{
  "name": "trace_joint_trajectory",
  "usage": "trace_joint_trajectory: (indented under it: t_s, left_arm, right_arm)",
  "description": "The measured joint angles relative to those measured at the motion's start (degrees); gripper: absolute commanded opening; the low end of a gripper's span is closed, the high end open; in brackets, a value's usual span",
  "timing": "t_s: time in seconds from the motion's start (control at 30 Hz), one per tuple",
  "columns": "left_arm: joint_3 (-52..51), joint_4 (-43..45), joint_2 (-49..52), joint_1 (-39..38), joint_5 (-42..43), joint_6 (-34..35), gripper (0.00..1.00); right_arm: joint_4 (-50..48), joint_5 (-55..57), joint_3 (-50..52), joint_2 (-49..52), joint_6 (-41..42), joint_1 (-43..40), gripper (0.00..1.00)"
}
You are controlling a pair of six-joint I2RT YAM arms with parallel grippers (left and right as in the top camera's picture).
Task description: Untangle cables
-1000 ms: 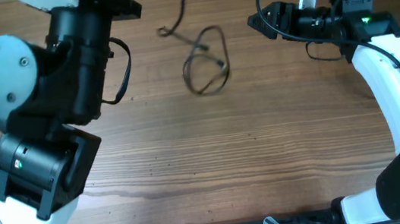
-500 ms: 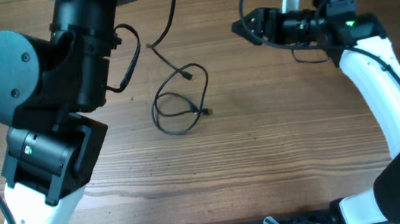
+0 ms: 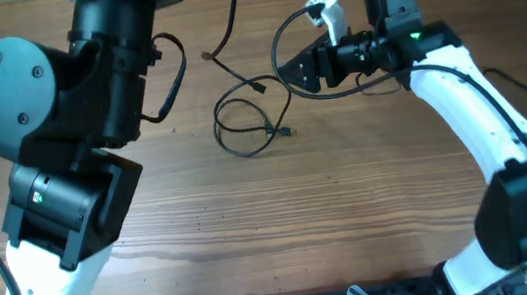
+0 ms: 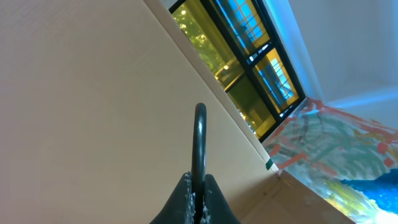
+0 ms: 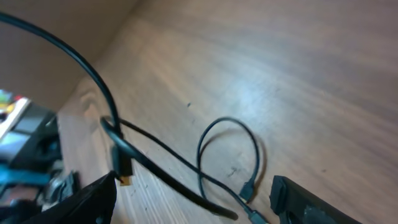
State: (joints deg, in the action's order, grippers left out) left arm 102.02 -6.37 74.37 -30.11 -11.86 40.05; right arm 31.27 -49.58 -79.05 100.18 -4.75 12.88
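Cable raised, likely to loosen the tangle
Left gripper [image 4: 198,193] clamped the cable [image 4: 199,143] aloft; right gripper [image 5: 193,206], jaws apart, hovered beside the loop [image 5: 229,120] near the worktop's [image 3: 349,187] far edge.

A wooden table [image 3: 353,217] bears looped black cables [image 3: 252,153].

The counter [image 3: 333,220] is showing smooth, softly shining brown wood grain. Toward twelve o'clock the cables [image 5: 163,168] are looking black, rubbery, faintly glossy. The right arm's shell [image 3: 470,107] is gleaming white plastic, the left arm's housing [image 3: 58,112] matt black
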Motion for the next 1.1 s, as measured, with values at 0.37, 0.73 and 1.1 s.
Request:
trace_joint_trajectory:
  t_s: [0.37, 0.73, 1.1]
  left_arm:
    - [0.0, -0.7, 0.0, 0.0, 0.0, 0.2, 0.04]
    - [0.0, -10.9, 0.5, 0.0, -0.1, -1.6, 0.04]
    - [0.0, -20.5, 14.3, 0.2, -6.2, -13.6, 0.04]
  right_arm:
    - [2.3, -11.9, 0.3, 8.5, -10.0, 0.1, 0.38]
    - [-2.2, -3.1, 0.7, 7.8, 3.2, 0.3, 0.04]
    - [4.7, -0.3, 0.8, -12.4, 8.4, 0.3, 0.04]
